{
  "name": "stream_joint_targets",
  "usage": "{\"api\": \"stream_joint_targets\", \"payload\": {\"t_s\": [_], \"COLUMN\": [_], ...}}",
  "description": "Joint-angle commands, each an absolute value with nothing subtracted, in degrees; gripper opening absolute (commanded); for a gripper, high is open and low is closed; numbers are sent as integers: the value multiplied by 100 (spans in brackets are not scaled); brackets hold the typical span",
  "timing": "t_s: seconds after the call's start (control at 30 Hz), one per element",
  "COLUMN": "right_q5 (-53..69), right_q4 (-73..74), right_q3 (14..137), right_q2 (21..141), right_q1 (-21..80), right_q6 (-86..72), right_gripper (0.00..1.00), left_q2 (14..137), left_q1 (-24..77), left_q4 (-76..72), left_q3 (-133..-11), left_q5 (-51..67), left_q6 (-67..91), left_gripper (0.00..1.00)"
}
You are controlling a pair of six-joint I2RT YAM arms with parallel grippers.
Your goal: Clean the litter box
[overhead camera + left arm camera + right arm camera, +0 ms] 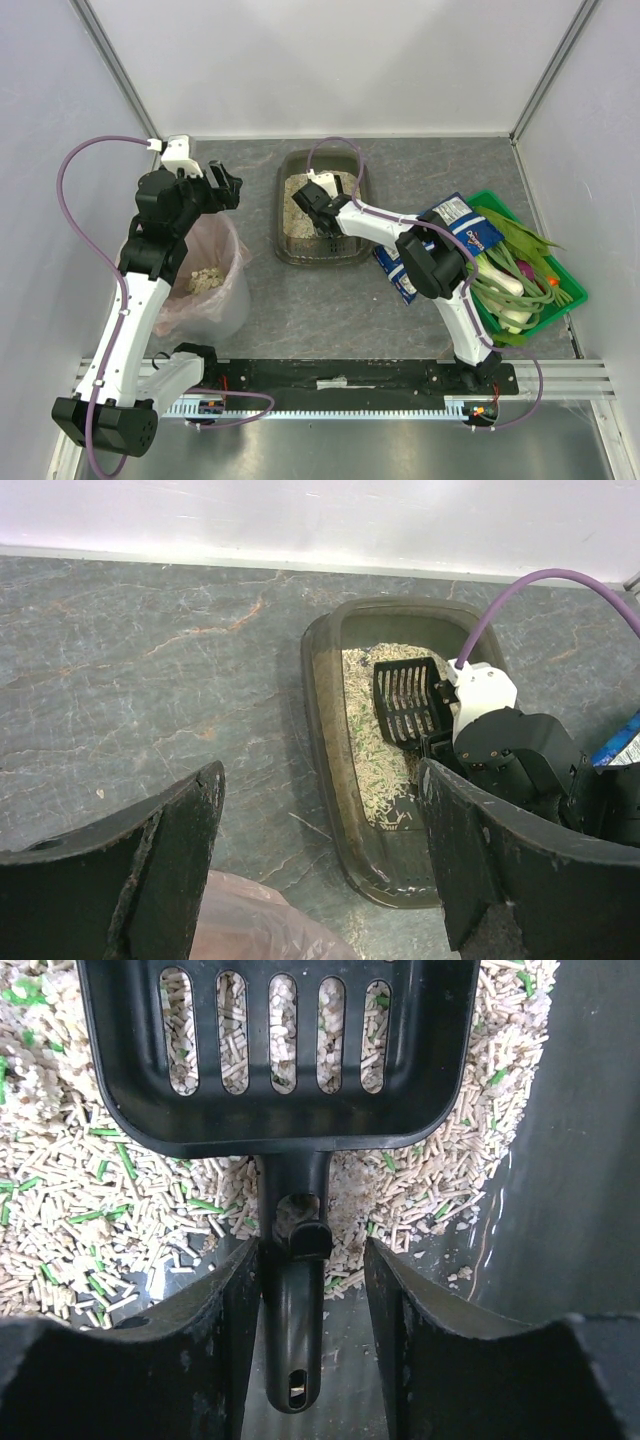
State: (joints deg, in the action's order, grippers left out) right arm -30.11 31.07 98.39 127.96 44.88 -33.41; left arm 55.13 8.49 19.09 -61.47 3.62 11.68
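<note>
The litter box (283, 200) is a dark grey-brown tray at the back middle of the table, with pale pellets in its far part. It also shows in the left wrist view (325, 710) and the right wrist view (570, 1160). A black slotted scoop (318, 200) lies in it on the pellets (60, 1210). My right gripper (312, 1250) is open inside the tray. Its jaws straddle the scoop (270, 1110) handle, which touches the left finger with a gap to the right one. My left gripper (228, 185) is open and empty, above the table left of the tray (320, 780).
A round pink-lined bin (205, 280) with pale clumps inside stands at the left under my left arm; its edge shows in the left wrist view (250, 930). A green crate (570, 275) of vegetables sits at the right, with a blue packet (455, 225) beside it. White walls enclose the table.
</note>
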Motion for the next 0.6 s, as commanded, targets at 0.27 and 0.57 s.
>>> {"api": "stream_joint_targets", "payload": {"t_s": [0.27, 0.57], "right_q5": [-3050, -3102], "right_q4": [3138, 3164], "right_q3": [10098, 10177], "right_q2": [13016, 12517], "right_q1": [4614, 4623], "right_q6": [-3182, -2927], "right_gripper": [54, 28], "left_q2": [5528, 5493], "left_q1": [853, 853], "left_q4": [1626, 1626], "left_q3": [-6144, -6161], "left_q5": [501, 510], "left_q6": [1037, 1037], "left_gripper": [85, 85]}}
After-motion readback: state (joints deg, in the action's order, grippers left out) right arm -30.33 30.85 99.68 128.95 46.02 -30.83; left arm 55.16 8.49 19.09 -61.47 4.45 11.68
